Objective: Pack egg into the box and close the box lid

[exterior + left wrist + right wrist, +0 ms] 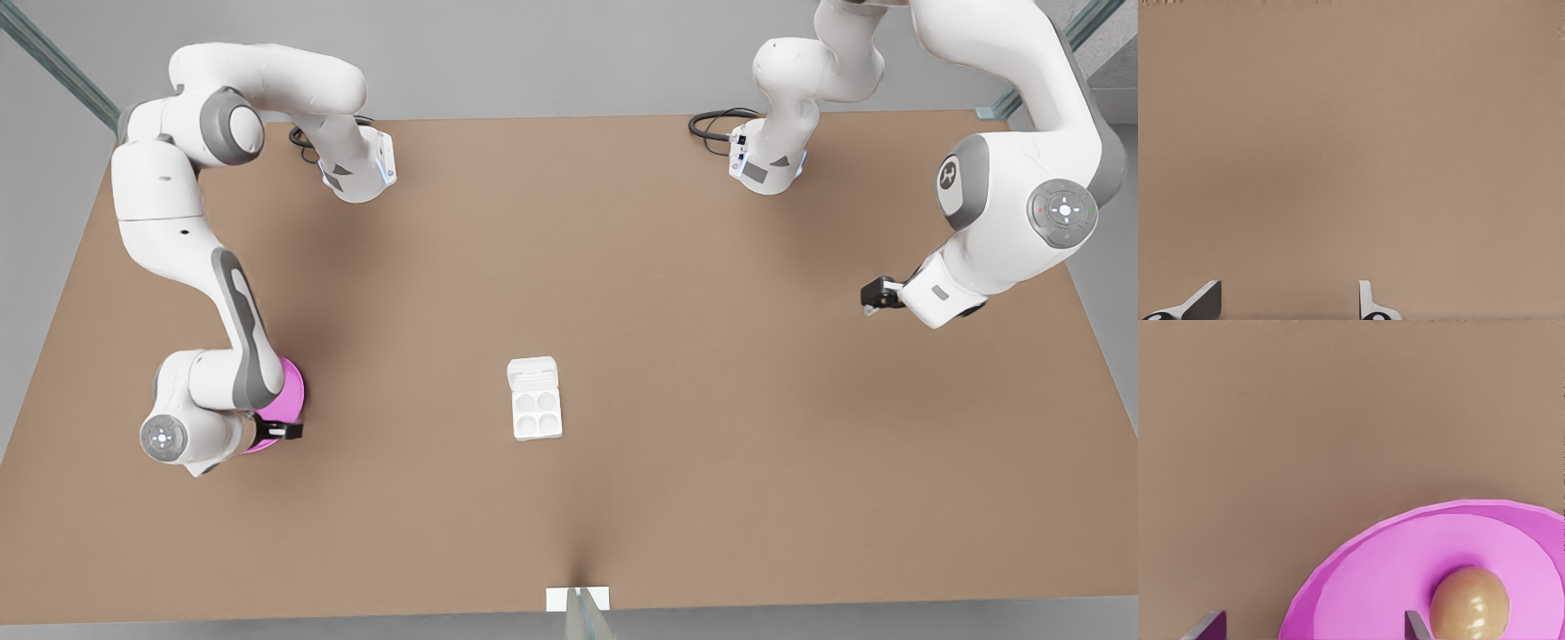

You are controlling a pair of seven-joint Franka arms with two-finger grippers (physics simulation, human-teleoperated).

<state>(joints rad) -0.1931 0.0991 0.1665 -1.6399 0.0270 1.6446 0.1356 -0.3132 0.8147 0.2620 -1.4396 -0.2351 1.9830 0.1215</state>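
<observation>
Egg (pixel 1469 603) on pink plate (pixel 1365 587), just beside spread-fingered right gripper (pixel 1315 625) poised above for pickup, well apart from box (pixel 537 412) at mid-worktop (pixel 711 311) with lid (pixel 532 371) open to receive it, left gripper (pixel 1288 300) open, waiting aside.

Tabletop (pixel 711 373): plain matte tan-brown, no pattern. Box (pixel 537 412): all white, four round cups shaded pale grey. Box lid (pixel 532 370): same white. Plate (pixel 1405 573): bright magenta-pink, rim a shade darker than the centre. Egg (pixel 1469 605): glossy tan-brown with pale highlights. Arms: white shells, grey joint bands. Right gripper (pixel 286 432) and left gripper (pixel 876 294): black. Fingers (pixel 1205 303): dark grey, light edges. Cables (pixel 711 124): black.
</observation>
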